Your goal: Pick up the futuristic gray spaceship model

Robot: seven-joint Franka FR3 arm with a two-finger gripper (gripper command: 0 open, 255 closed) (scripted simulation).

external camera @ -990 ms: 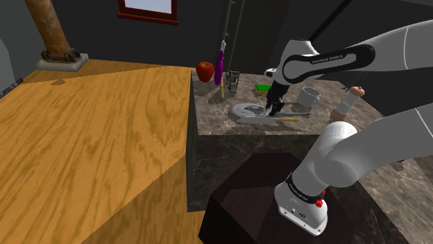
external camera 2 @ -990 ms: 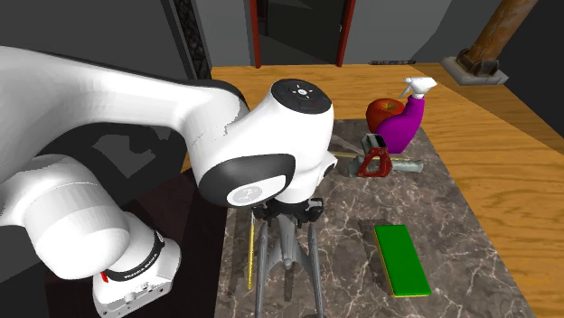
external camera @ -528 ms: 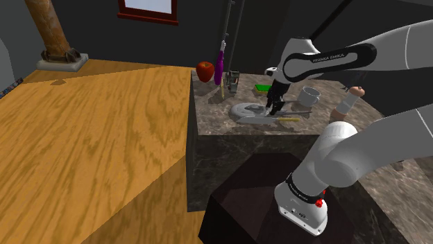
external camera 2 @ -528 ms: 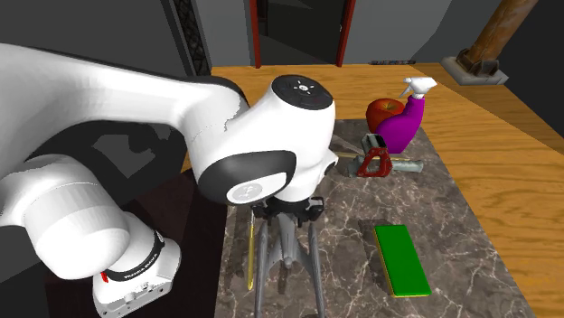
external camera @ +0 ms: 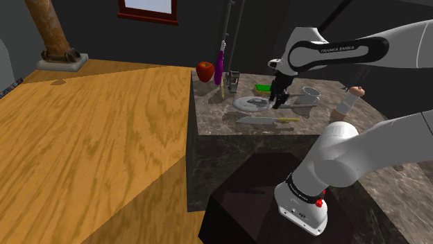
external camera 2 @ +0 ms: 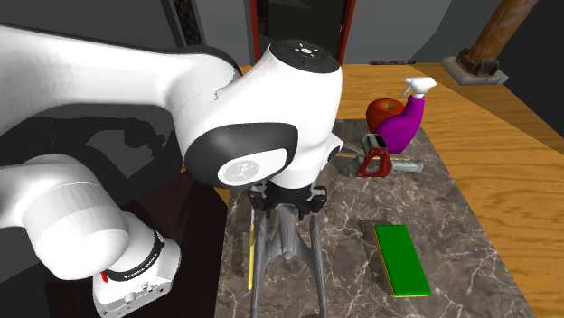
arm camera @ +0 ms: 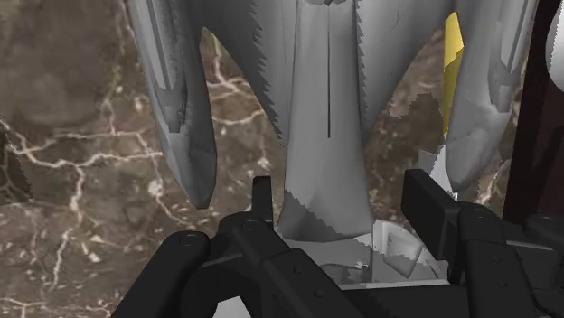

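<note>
Two black fingers of the pincer (arm camera: 345, 197) clasp the narrow middle of the grey, three-pronged spaceship model (arm camera: 327, 108). Its long axis runs straight ahead from the pincer, and it hangs, apparently lifted, just over the yellow-handled knife (external camera: 272, 119) on the brown marble desk (external camera: 215, 111).

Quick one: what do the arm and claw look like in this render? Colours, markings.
Arm: glossy white rounded links with dark joint bands; one black band carries white FRANKA EMIKA lettering. A small red mark sits on the link nearest the stand. Claw: all black, two blocky fingers on a boxy body.
</note>
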